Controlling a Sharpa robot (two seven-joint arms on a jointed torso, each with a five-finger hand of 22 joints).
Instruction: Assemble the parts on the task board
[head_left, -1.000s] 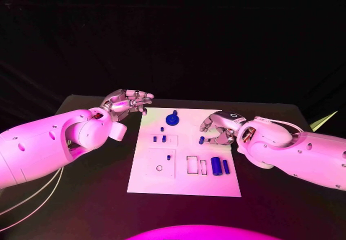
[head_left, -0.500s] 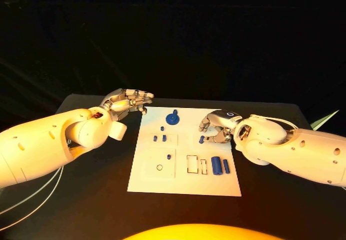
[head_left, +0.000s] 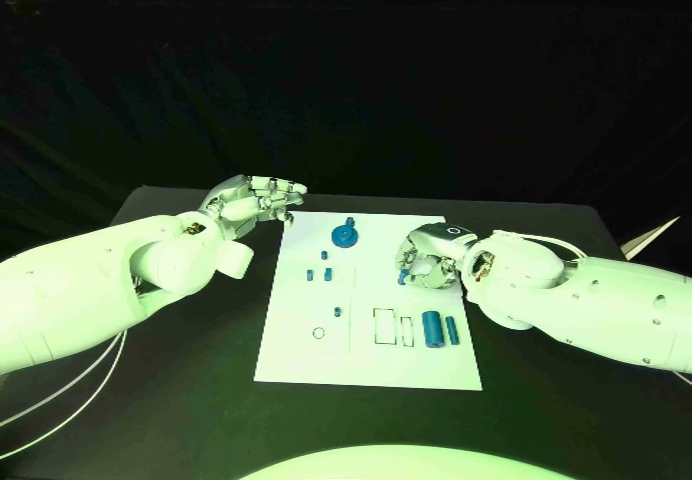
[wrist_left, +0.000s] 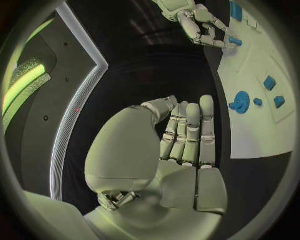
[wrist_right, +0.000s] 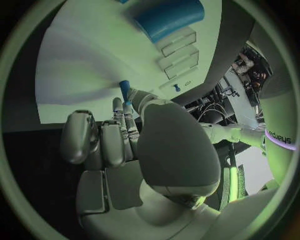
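One small blue peg (head_left: 402, 277) is the item in hand: my right hand (head_left: 431, 258) pinches it at the fingertips, over the right-hand margin of the task board (head_left: 368, 370), level with the board's middle. In the right wrist view the peg (wrist_right: 124, 90) stands out past my fingers (wrist_right: 127, 121), just above the white plate.

Change since a second ago: my right hand has drawn in closer over the board's right edge, fingers curling tighter round the peg, which has barely shifted against the board. I judge the grasp is now secured and the peg ready for carrying to a socket.

Left hand (head_left: 255, 206): off the board's far left corner, above the worktop (head_left: 188, 400), fingers loosely curled, grasping nothing, unmoved.

Remaining on the board: blue gear (head_left: 345, 236) near the far edge; two blue cylinders (head_left: 440, 329) lying near the right edge; small pegs (head_left: 326, 273) left of centre.
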